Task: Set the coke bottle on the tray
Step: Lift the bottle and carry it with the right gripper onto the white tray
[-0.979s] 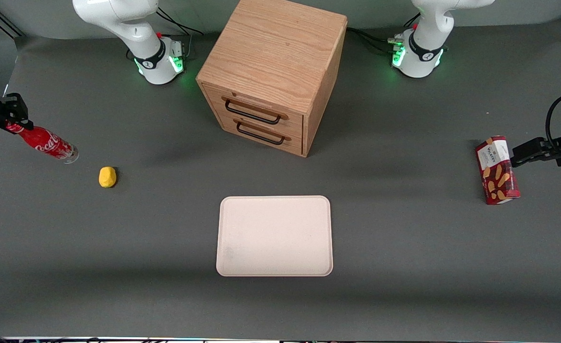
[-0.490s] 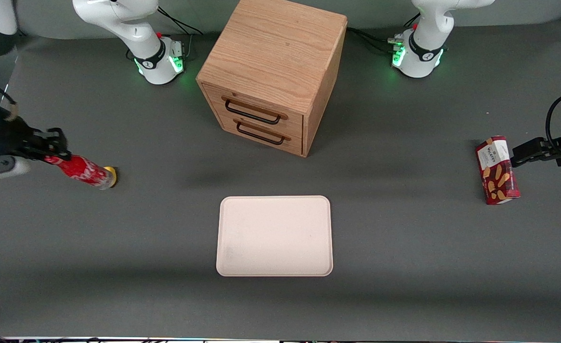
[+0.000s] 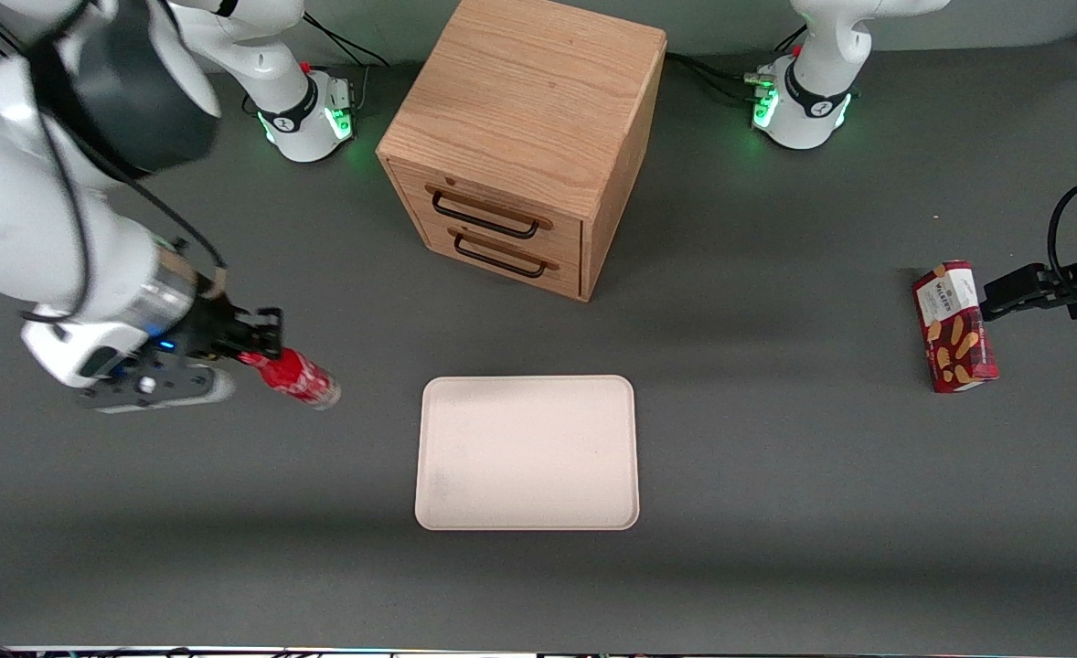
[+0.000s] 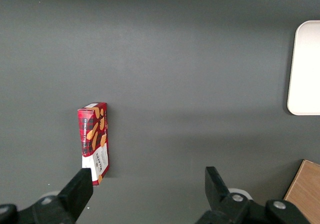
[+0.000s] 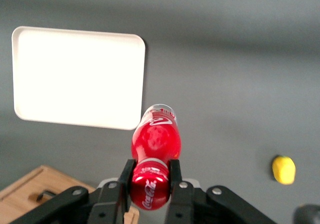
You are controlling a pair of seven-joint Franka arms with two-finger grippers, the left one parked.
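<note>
1. The tray [image 3: 527, 452] lies bare on the dark grey table [image 3: 776, 512], nearer the camera than the cabinet [image 3: 525, 137].
2. The gripper [image 3: 260, 347], clamped on the bottle [image 3: 299, 379] by its cap end, has carried it past the yellow lump [image 5: 284, 169]; it now hangs in the air just beside the tray, nearly ready for placing.
3. A snack box [image 3: 953, 326] lies well apart from the tray.

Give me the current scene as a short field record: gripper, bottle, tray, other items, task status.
gripper: right gripper shut on the coke bottle's cap end, held above the table beside the tray
coke bottle: carried, tilted, base toward the tray, not yet over it
tray: flat on the table, nothing on it, nearer the front camera than the wooden drawer cabinet
other items: yellow object on the table; red snack box toward the parked arm's end
task status: bottle grasped, not placed
</note>
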